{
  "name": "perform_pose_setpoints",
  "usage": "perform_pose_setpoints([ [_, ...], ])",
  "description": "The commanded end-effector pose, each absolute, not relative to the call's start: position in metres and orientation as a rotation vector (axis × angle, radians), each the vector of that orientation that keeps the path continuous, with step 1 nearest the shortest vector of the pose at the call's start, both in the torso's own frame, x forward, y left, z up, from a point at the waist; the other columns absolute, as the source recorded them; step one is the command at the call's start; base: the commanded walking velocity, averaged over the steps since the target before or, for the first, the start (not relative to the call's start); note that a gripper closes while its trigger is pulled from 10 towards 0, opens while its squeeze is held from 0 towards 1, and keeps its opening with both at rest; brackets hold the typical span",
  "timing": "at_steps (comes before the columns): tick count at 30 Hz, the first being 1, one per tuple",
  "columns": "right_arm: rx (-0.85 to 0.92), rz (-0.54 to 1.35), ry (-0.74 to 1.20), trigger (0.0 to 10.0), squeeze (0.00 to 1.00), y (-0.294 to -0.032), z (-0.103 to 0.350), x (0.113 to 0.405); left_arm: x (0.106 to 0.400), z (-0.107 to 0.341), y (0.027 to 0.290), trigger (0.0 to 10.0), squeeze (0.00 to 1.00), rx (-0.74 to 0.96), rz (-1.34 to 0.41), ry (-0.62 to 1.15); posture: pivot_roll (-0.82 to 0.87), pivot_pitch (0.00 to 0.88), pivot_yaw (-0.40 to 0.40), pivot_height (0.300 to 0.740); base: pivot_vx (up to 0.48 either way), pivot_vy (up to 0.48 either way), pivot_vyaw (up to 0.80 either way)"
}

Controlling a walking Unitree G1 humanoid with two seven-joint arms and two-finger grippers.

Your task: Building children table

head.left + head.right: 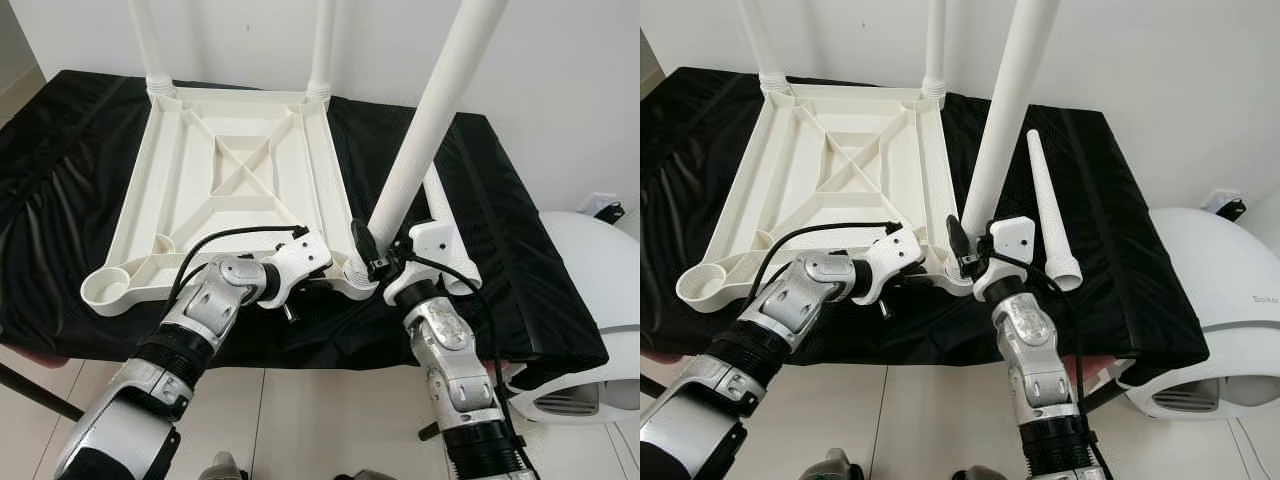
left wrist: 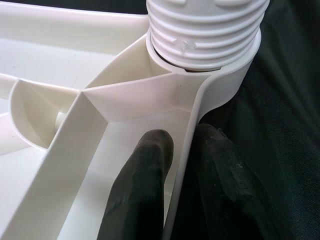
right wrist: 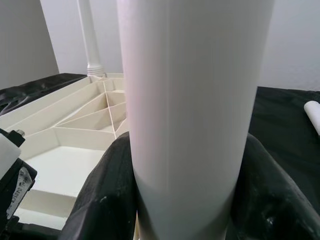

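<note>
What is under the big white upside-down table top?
The white plastic table top lies upside down on a black cloth that covers the whole surface beneath it. What the cloth itself rests on is hidden, apart from a dark leg showing below its near edge.

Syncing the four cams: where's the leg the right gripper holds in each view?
Left eye: leg right of centre, leaning up-right.
Right eye: leg centre, near-upright.
Left wrist: its threaded end in the corner socket.
Right wrist: centre, between black fingers.
Shared landmark: tabletop frame.
</note>
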State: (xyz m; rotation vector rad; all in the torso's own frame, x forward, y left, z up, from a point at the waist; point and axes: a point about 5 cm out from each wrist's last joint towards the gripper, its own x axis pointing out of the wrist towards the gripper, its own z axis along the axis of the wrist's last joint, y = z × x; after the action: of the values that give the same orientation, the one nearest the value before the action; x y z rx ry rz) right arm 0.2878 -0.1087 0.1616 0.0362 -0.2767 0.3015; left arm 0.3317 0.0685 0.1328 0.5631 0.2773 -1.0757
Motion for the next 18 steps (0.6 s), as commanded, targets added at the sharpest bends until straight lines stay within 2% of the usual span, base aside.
perform_pose_setpoints([
  [1,0.022,0.247,-0.213,10.0,0.00,-0.1177,0.1484,0.2866,0.3378,0.1450,0.0682,10.0,0.00,0.569,-1.032,0.212,-0.01,0.002,-0.037,0.740,0.000,0.000,0.00],
  [18,0.015,0.092,-0.197,10.0,0.00,-0.1219,0.1477,0.2874,0.3388,0.1465,0.0696,10.0,0.00,0.570,-1.030,0.211,0.00,0.018,-0.033,0.740,0.000,0.000,0.00],
])
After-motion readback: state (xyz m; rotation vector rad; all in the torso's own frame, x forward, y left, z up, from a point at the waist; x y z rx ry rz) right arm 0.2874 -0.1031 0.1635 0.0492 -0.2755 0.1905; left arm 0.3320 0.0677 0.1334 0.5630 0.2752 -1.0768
